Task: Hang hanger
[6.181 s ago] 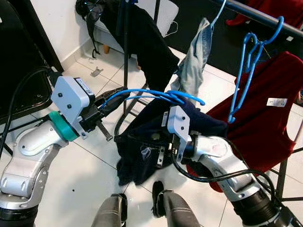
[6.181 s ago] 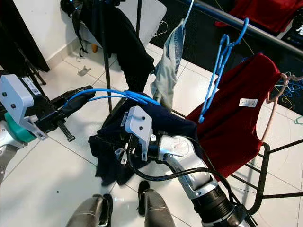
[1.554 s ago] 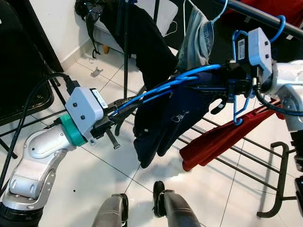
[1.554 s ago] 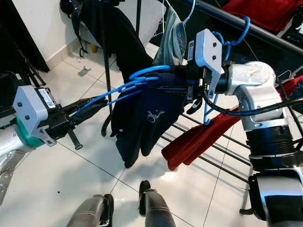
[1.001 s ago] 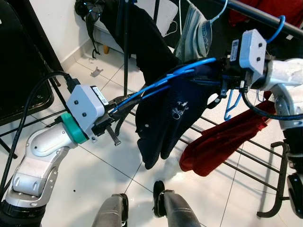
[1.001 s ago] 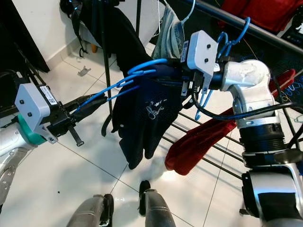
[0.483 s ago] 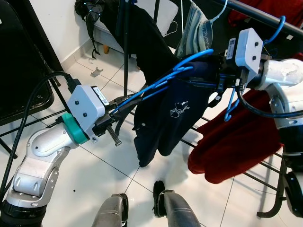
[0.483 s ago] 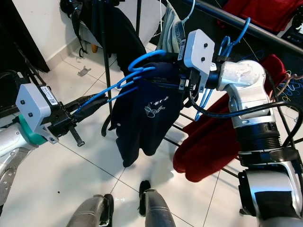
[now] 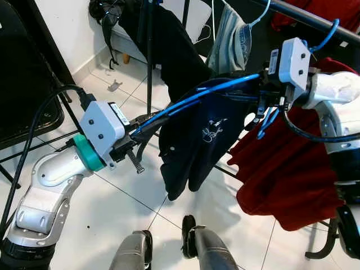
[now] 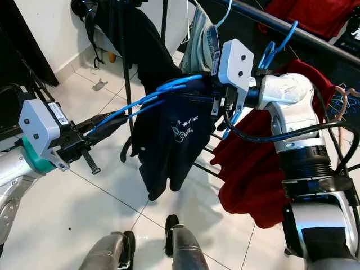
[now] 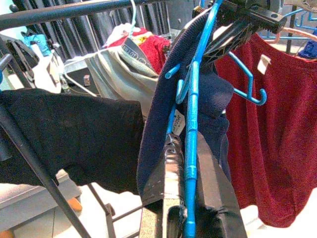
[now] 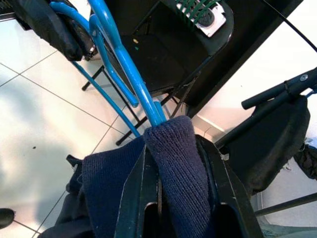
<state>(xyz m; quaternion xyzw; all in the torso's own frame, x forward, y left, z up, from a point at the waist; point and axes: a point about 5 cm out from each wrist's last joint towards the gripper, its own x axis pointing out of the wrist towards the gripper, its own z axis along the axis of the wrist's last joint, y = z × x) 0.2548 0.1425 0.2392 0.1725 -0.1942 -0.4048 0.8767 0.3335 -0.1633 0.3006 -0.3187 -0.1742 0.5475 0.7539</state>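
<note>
Hanger: your blue plastic hanger (image 9: pixel 191 100) is held level between the two arms, out in front of the rack and below its dark rail (image 9: pixel 315 21); the hook (image 9: pixel 269 115) is not yet over anything.
Load: a navy knit garment (image 9: pixel 197 146) is draped over the hanger and hangs free above the tiled floor (image 9: pixel 112 208).
Left gripper (image 9: pixel 147 125): jaws clamped on one end of the hanger, as the left wrist view shows the blue bar running between the fingers.
Right gripper (image 10: pixel 216 98): jaws closed on a fold of the navy knit; in the right wrist view the fabric (image 12: pixel 176 163) is bunched between the fingers.
Risk, slip: you grip wool on the right, not bare plastic, so I judge the hanger could slide or twist if you lift quickly.
Risk, garment: tilt the bar and the navy knit may run down it and drop to the floor.
Risk, snag: the hanger sits close to a second blue hanger (image 10: pixel 278 45) on the rail and to the red garment (image 9: pixel 287 163); it could catch either one.
Risk, release: open the left jaws before the hook is seated and the whole load swings on the right grip alone.
</note>
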